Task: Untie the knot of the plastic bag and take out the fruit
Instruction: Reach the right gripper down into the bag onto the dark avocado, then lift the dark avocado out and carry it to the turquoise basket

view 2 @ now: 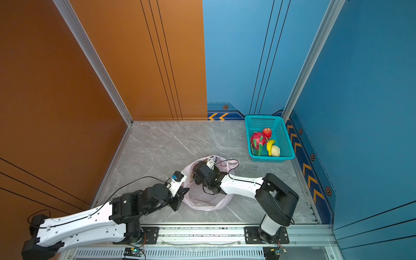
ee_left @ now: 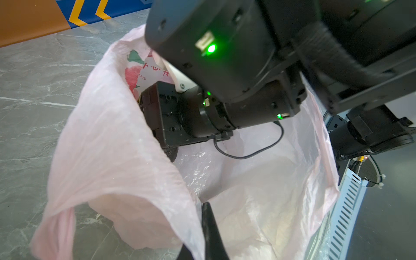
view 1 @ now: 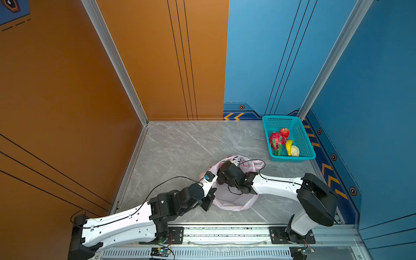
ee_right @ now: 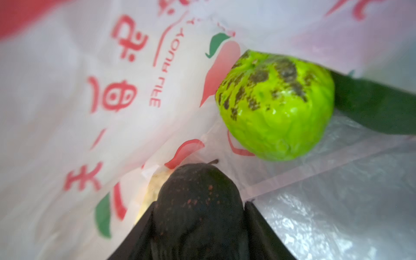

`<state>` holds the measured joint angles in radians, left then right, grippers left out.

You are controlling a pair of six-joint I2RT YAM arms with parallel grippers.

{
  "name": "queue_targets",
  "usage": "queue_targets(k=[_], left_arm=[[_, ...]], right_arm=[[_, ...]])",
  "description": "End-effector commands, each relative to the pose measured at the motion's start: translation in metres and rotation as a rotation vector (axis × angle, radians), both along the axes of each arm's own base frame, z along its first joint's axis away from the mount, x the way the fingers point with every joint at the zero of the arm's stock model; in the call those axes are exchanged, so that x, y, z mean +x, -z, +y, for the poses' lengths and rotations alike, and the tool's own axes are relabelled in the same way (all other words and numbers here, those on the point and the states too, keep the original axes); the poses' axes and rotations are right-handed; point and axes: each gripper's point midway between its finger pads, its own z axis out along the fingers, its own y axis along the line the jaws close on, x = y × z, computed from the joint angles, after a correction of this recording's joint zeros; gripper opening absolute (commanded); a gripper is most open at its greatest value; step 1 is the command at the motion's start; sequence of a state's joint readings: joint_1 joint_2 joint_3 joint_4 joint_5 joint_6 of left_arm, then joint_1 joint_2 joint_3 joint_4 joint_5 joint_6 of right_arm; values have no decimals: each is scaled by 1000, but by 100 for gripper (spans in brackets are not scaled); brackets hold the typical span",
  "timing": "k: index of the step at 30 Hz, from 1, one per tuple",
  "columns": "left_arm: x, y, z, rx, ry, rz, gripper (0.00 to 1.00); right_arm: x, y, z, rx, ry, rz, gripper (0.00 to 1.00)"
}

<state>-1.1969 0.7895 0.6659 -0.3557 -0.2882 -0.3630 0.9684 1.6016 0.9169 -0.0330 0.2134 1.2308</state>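
bag [ee_left: 117,157] stands open, four fruits [view 1: 277,140] sit in basket [view 1: 302,140]; right gripper [ee_right: 198,216] clasps avocado [ee_right: 195,191] (left gripper [ee_left: 206,209] pinches bag rim); green fruit [ee_right: 276,108] waits inside.

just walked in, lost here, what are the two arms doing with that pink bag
The left gripper pinches the rim of the thin translucent pink plastic bag, holding it open. The right gripper is inside, closed around a dark toy avocado. A bumpy green fruit also lies in the bag. The teal perforated basket holds four fruits already.
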Motion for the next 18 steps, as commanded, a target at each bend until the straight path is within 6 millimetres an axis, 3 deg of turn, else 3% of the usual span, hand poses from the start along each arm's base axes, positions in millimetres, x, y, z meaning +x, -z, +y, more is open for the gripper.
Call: queue_targets(k=[1, 9, 18], left_arm=[[5, -1, 5, -1, -26, -14, 0], [7, -7, 3, -15, -31, -26, 0], [8, -8, 2, -17, -30, -33, 0]], right_arm=[[-22, -10, -12, -66, -52, 14, 37], [-52, -68, -26, -114, -131, -34, 37], [-52, -154, -28, -84, -197, -146, 37]])
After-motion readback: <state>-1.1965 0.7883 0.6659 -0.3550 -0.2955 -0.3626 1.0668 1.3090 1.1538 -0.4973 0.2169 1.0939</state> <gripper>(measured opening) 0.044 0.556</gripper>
